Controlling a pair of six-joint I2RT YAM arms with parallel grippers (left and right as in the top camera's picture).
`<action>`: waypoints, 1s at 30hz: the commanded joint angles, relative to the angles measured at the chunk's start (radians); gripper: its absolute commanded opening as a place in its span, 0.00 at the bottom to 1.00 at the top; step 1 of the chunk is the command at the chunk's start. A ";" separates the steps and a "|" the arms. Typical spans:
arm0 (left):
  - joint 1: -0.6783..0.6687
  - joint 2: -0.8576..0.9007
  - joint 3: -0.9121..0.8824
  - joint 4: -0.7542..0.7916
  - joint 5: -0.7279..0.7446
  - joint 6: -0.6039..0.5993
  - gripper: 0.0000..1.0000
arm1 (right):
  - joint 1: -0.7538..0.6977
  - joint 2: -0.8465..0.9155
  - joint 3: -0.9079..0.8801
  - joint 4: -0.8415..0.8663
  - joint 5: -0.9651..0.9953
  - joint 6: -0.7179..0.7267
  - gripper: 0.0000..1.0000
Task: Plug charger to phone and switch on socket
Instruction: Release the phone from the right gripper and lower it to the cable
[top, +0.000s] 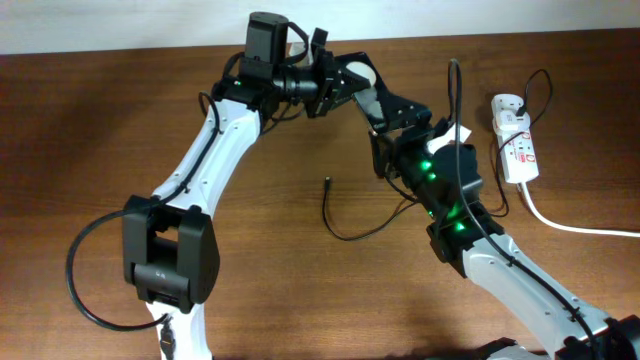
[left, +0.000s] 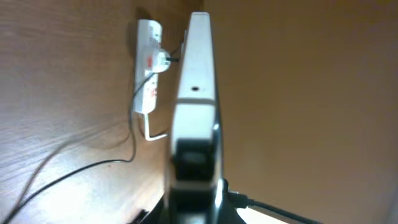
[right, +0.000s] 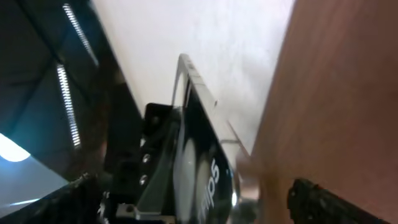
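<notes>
From overhead the phone (top: 372, 98) is mostly hidden between the two wrists, held up off the table (top: 250, 220). The left wrist camera shows it only edge-on and blurred near the lens. The charger (top: 350, 236) lies loose on the wood with its plug tip apart from the phone, and its cable vanishes under the right arm. Its adapter sits in the socket (top: 515, 140) far right; the switches are too small to read. The left arm reaches up and across, left gripper (top: 348, 84) clamped on the phone. The right gripper (top: 398, 122) faces it, fingers (right: 323, 200) spread apart either side of the screen.
</notes>
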 joint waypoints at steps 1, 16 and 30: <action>0.041 -0.021 0.012 -0.094 -0.082 0.165 0.00 | 0.006 0.004 0.015 -0.065 -0.040 -0.129 0.99; 0.410 -0.021 0.012 -0.492 -0.016 0.610 0.00 | 0.005 0.003 0.016 -0.411 -0.476 -0.965 0.95; 0.600 -0.021 0.012 -0.470 0.316 0.624 0.00 | 0.086 0.181 0.595 -1.242 -0.116 -1.184 0.61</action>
